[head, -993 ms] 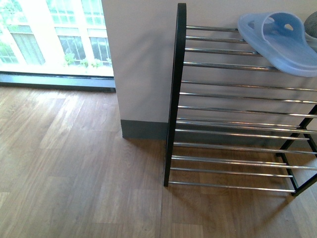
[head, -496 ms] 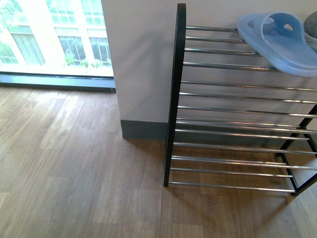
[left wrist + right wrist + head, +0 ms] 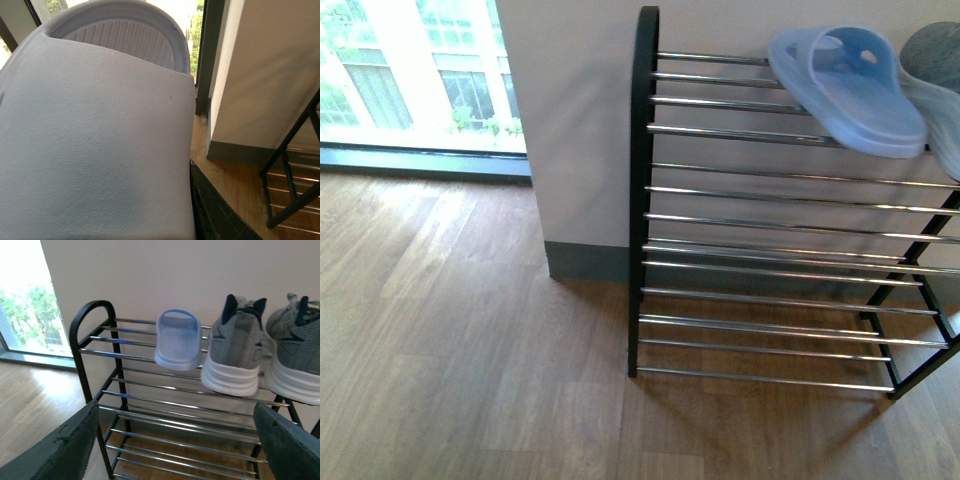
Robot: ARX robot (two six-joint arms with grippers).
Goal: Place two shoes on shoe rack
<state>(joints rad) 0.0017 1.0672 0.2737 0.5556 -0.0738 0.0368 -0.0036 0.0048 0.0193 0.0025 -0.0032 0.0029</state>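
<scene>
Both sneakers [image 3: 237, 347] sit on shoe rack [image 3: 95, 340] top shelf ahead of right gripper [image 3: 175, 440], released. Blue slipper [image 3: 177, 340] beside them. Left gripper clenched on second slipper [image 3: 95, 135].

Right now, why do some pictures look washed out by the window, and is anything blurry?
Front view: daylight blows out the window; shoe rack bars glint, sharp. Left wrist view: a pale blue slipper fills the frame, soft up close. Right wrist view: window overexposed, the sneakers sharp, the close gripper fingers blurry.
</scene>
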